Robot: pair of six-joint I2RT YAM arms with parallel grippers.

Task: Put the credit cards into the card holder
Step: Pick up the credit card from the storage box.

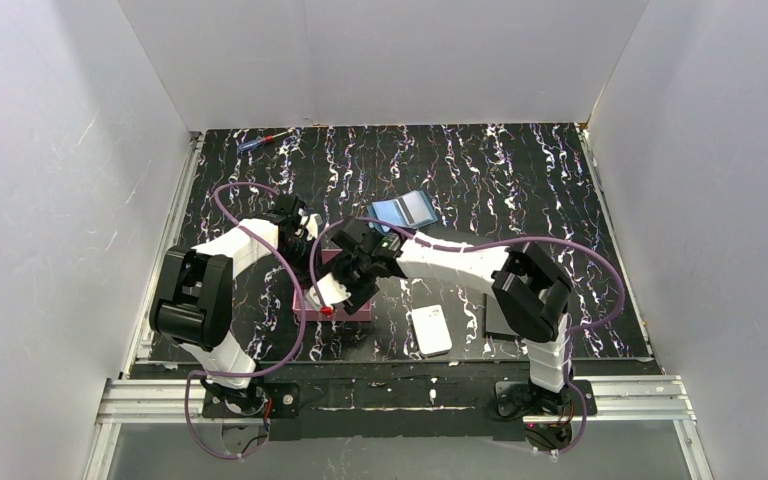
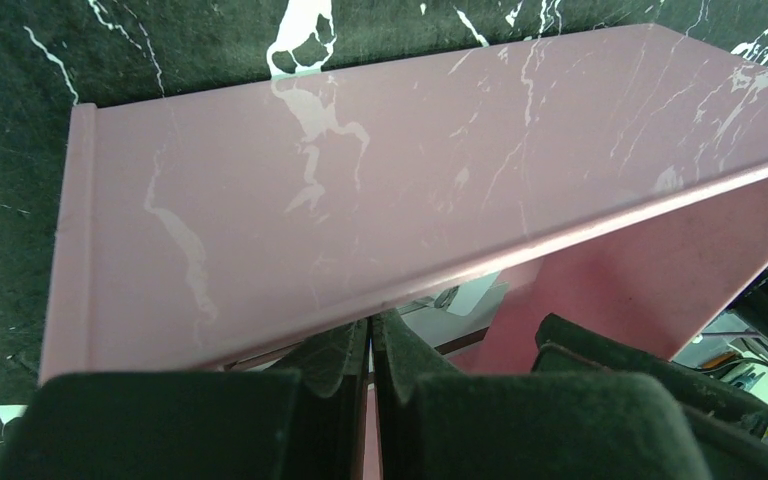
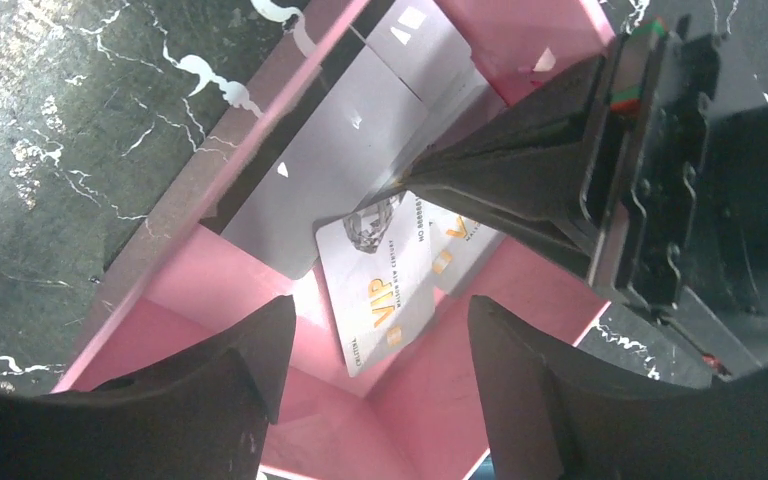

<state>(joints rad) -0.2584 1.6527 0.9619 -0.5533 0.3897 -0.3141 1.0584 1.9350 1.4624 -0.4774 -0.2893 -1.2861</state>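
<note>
Credit cards (image 3: 360, 200) lie loose on the floor of the pink tray (image 3: 210, 300), several pale grey ones overlapping and one printed "VIP" (image 3: 390, 285) on top, none of them in the card holder (image 1: 403, 210) yet. The right gripper (image 3: 380, 320) hangs just above the printed card with its jaws spread wide and nothing between them. The left gripper (image 3: 415, 180) reaches into the tray from the other side with its jaws pressed together. Its tips are on or at the edge of the stack, and no card shows between them.

The tray sits toward the near edge of the table (image 1: 520, 180), left of the middle. The card holder lies open and apart from the tray, nearer the middle of the table and farther from the near edge.

The step in hand looks like picking the first card out of the tray. The cards are thin and flat on a smooth floor, so the next move likely calls for one edge to be lifted or slid against a tray wall. The right jaws could then close across a single card, not the whole stack, while the left tips steady the others.
</note>
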